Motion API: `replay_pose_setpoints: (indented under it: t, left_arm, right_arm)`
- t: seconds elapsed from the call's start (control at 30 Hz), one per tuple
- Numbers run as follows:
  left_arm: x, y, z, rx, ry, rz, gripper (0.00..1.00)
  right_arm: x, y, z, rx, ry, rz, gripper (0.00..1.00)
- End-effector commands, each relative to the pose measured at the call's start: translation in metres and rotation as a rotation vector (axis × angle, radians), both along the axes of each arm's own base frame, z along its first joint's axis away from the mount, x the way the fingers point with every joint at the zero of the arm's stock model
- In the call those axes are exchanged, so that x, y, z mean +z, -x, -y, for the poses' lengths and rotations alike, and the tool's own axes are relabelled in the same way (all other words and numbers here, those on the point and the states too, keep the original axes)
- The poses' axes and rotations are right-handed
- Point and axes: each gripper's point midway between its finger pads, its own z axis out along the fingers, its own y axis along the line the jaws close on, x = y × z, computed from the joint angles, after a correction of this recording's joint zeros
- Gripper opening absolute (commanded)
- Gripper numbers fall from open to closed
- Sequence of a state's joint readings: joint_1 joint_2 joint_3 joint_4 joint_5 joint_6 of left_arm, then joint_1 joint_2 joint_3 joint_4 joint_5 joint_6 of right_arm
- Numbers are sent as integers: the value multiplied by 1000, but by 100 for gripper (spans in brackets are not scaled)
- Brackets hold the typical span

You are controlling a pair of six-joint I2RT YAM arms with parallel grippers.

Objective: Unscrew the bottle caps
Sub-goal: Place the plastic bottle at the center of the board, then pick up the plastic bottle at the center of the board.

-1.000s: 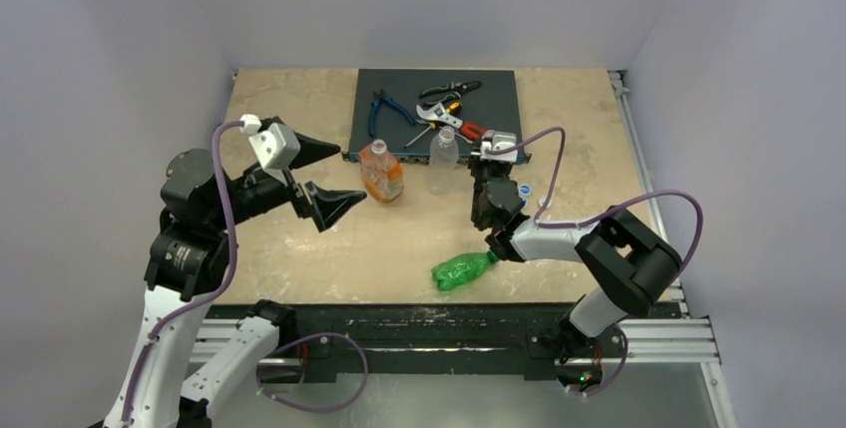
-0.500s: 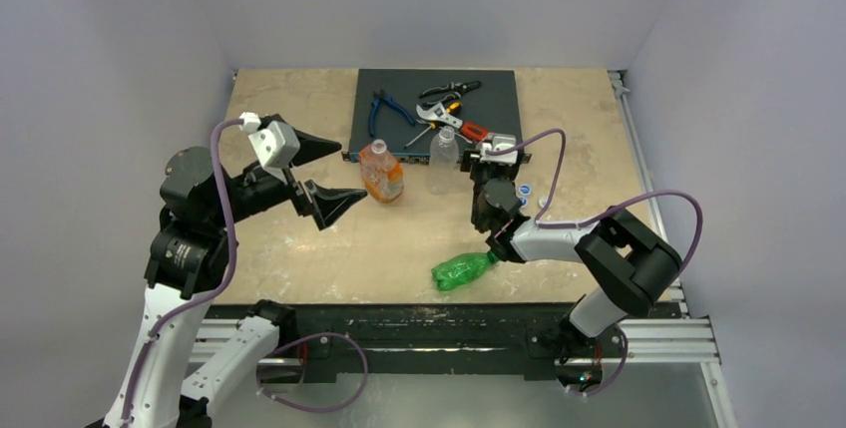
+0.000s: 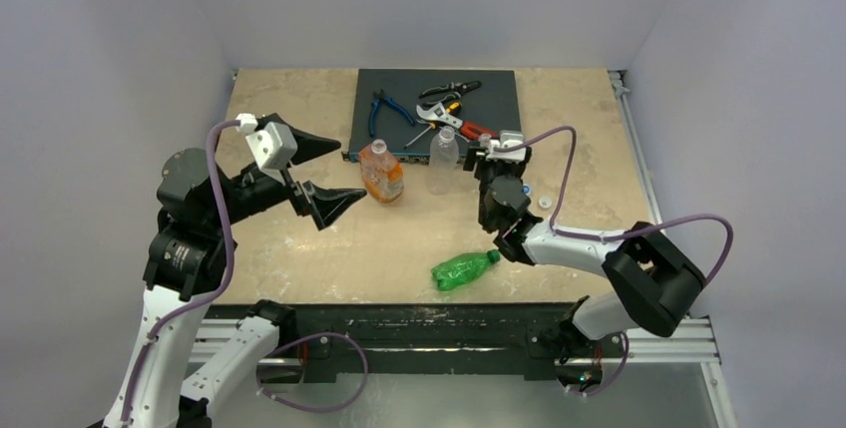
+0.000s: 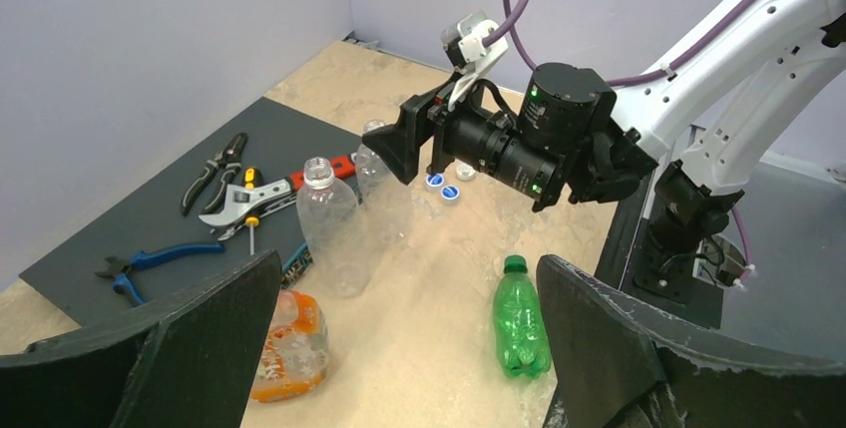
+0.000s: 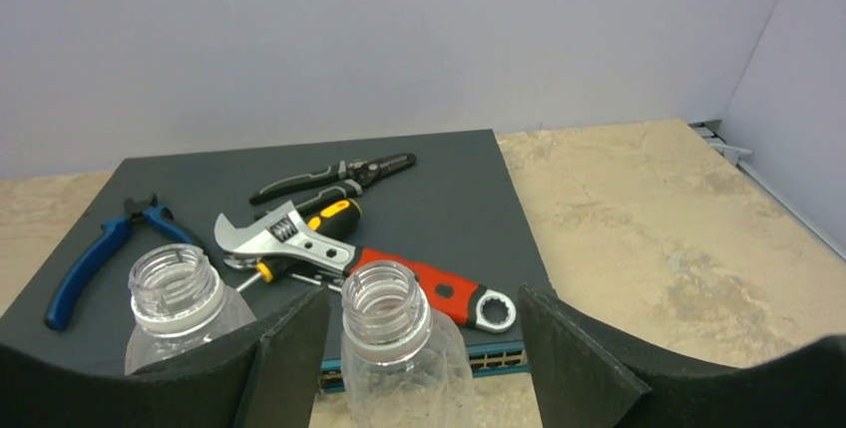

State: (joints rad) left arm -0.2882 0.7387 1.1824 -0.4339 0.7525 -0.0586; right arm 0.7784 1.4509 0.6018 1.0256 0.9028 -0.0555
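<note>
Change noted: the right gripper (image 4: 419, 144) now has its jaws part-way apart and empty. A second ago they were less far apart at about the same spot in the top view, beside the loose caps. The same caps still show on the table (image 3: 399, 238), right of centre, and the gripper has stayed beside the clear bottles (image 4: 329, 228). In the right wrist view, one open bottle neck sits in the gap between the black fingers (image 5: 284, 358), untouched. Three white caps (image 4: 449, 192) lie loose together behind this gripper, apart from every bottle. Judgement: the caps were already on the table, so three bottles look done. The green bottle (image 3: 464, 269) lies on its side at lower centre of the top view, its green cap (image 4: 515, 264) on; that one remains. The orange bottle (image 3: 381, 174) stands left of the clear pair. The left gripper (image 3: 334, 171) hangs wide and empty at left, unchanged.
</note>
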Motion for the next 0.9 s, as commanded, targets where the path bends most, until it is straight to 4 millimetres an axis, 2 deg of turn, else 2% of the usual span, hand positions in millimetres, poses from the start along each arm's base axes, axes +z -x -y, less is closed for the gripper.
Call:
replay_pose_setpoints:
  t: [0.0, 0.1, 0.17, 0.27, 0.33, 0.43, 0.57, 0.67, 0.8, 0.87]
  left_arm:
    - [21, 6, 0, -16, 20, 70, 100]
    - [22, 5, 1, -16, 19, 75, 100]
    - [21, 4, 1, -14, 17, 70, 100]
    - [18, 4, 0, -13, -11, 50, 100]
    - [12, 4, -2, -12, -50, 43, 100]
    - [12, 3, -3, -8, -61, 46, 100]
    - [9, 3, 0, -30, -57, 27, 100]
    - [3, 4, 2, -46, -56, 12, 100]
    - [-5, 5, 4, -65, -69, -2, 100]
    - [-11, 8, 4, -81, -91, -8, 100]
  right_arm:
    - [18, 2, 3, -8, -38, -3, 73]
    - [28, 8, 2, 14, -105, -50, 78]
    - [39, 19, 10, -13, -167, -92, 84]
    - [37, 43, 12, -13, -264, -227, 92]
    - [28, 64, 8, 18, -310, -315, 97]
    - [5, 96, 2, 76, -355, -464, 99]
    - [-45, 140, 4, 75, -387, -738, 99]
    - [-79, 168, -9, 108, -454, -916, 99]
    - [-121, 190, -16, 89, -501, -1066, 99]
    - [-129, 191, -16, 87, -516, -1073, 98]
